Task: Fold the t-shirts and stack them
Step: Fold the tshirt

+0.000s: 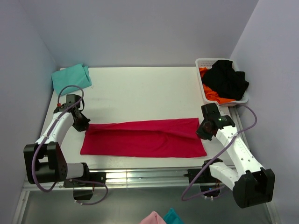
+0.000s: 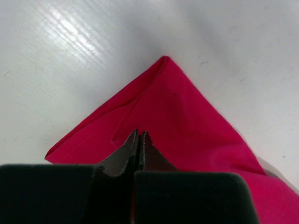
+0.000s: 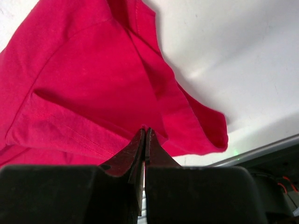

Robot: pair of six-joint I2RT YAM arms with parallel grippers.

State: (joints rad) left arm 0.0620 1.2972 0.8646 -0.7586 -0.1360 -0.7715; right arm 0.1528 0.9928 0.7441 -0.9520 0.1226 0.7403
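Both hands clamped on the red t-shirt (image 1: 145,137)
The left hand (image 2: 139,135) and right hand (image 3: 144,133) are pressed shut on its ends, the cloth stretched between them across the desk (image 1: 140,93); both ends are best lifted together and kept taut.

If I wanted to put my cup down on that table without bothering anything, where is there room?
The widest bare stretch of table lies behind the red shirt, between the teal shirt and the basket. A thin strip runs along the red shirt's near side. The shirt's two ends are crowded: the left gripper and right gripper pinch it there.
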